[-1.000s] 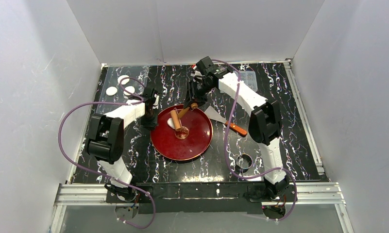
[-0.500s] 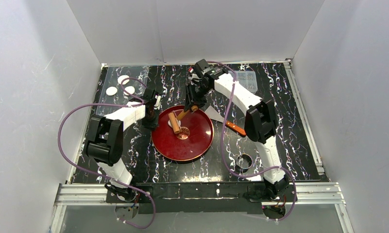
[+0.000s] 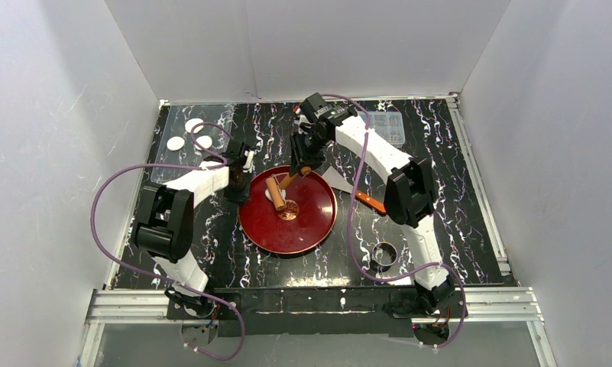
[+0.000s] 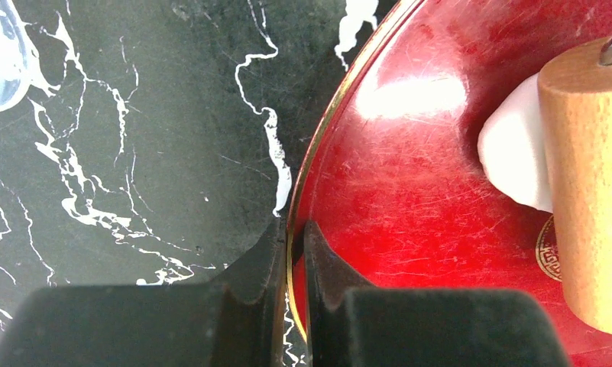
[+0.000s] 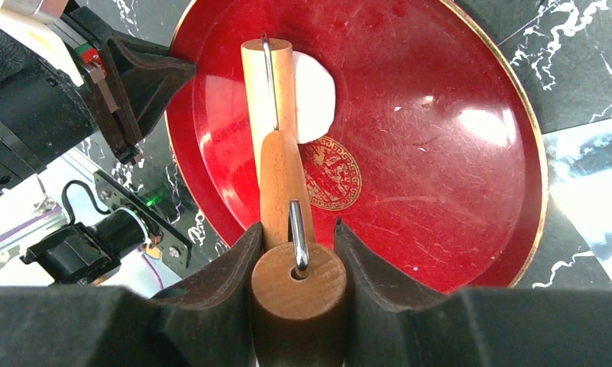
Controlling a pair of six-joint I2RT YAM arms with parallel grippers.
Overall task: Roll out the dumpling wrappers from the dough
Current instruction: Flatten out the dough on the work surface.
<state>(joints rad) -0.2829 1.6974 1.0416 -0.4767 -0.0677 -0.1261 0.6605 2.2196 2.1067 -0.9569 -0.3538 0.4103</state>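
1. Right gripper [image 5: 299,233] is clamped on the rolling pin [image 5: 286,176] handle and has edged left in the last second.
2. Roller lies across the dough [image 5: 318,92], on the red plate [image 5: 440,191], left-gripper side. Looks thick; needs more passes.
3. Left gripper [image 4: 291,237] nips the plate rim, steadying it.
4. Three wrappers [image 3: 176,142] lie far left, close together.

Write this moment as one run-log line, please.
left gripper: shut on red plate rim | right gripper: shut on rolling pin handle | rolling pin: over dough, in plate
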